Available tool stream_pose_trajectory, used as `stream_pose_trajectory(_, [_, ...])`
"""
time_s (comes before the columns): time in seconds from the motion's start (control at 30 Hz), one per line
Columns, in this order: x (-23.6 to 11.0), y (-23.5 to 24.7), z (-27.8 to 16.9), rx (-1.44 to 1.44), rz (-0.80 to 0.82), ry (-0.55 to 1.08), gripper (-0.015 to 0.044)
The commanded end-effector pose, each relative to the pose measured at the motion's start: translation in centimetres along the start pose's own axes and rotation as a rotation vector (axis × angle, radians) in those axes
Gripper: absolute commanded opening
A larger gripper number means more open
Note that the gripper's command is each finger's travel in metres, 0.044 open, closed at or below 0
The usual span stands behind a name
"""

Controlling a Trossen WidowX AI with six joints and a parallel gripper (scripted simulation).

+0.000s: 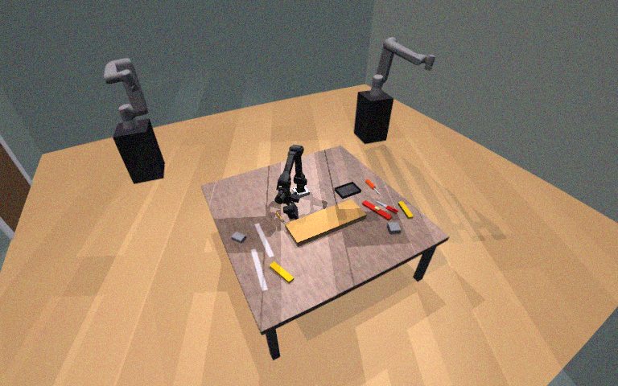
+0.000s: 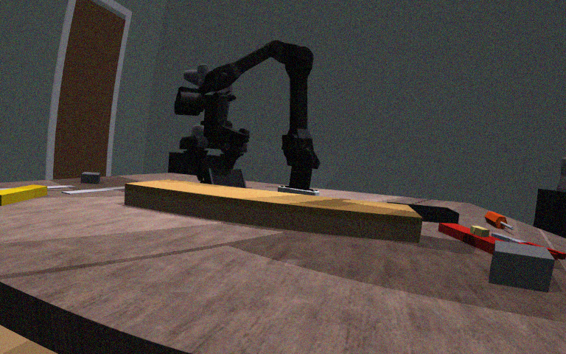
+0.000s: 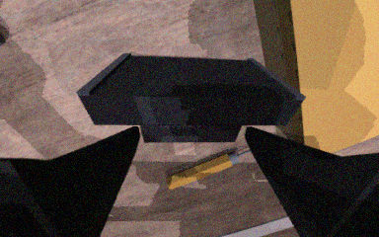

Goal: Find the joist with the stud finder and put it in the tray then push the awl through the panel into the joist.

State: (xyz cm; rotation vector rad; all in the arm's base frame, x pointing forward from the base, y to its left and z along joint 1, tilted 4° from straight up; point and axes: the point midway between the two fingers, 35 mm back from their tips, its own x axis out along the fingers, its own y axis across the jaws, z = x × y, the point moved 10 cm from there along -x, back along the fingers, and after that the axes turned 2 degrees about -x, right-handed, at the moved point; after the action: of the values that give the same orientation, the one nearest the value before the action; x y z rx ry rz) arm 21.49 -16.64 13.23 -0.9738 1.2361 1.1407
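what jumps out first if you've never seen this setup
The black arm bends over the table, its pincer wide open and holding nothing, just above a dark angular block, probably the stud finder. Beside it lies the long yellow floor panel, with a small yellow-handled tool on the table near its end. Two grey arms on black pedestals stand on the floor behind.

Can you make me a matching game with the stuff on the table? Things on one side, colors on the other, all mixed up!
Things:
1. tray
2. floor panel
3. long flat bar next to the tray
4. block at the panel's right end

Colors:
A. red
B. grey
C. black
D. tan wood

Pairs: 1-C, 2-D, 3-A, 4-B
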Motion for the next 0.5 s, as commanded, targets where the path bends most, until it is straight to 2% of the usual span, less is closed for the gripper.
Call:
stream_pose_trajectory(0.0, [0.77, 0.07, -0.03, 0.003, 0.005, -0.006, 0.0440])
stream_pose_trajectory(0.23, [1.63, 0.14, -0.08, 0.003, 0.005, -0.006, 0.0440])
stream_pose_trajectory(0.47, [1.63, 0.14, -0.08, 0.003, 0.005, -0.006, 0.0393])
